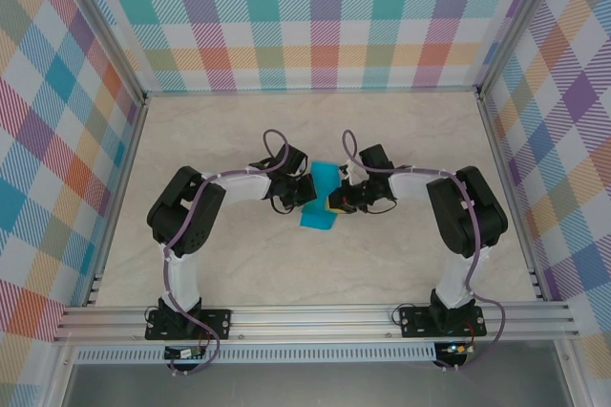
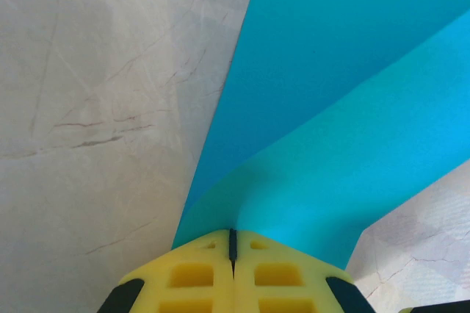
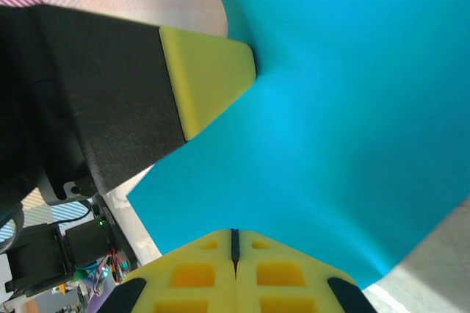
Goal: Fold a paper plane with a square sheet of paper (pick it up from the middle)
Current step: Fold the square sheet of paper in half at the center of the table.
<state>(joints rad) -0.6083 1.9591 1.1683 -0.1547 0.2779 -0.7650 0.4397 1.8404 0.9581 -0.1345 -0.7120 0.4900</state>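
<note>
The square sheet of paper (image 1: 318, 217) is teal-blue and hangs between my two grippers over the middle of the table. My left gripper (image 1: 308, 189) comes in from the left, shut on one edge of the sheet (image 2: 330, 129); its yellow fingertips (image 2: 213, 269) meet with the paper pinched between them. The sheet bows up and away to the right in that view. My right gripper (image 1: 331, 202) is shut on the opposite edge of the sheet (image 3: 330, 129), yellow pads (image 3: 257, 272) pressed together. The left gripper's yellow fingertip (image 3: 209, 78) shows across the sheet in the right wrist view.
The pale marble-look tabletop (image 1: 286, 273) lies under the paper. Aluminium frame posts (image 1: 119, 187) and checkered walls (image 1: 315, 15) close in the left, back and right sides. The arm bases stand on a rail (image 1: 315, 319) at the near edge.
</note>
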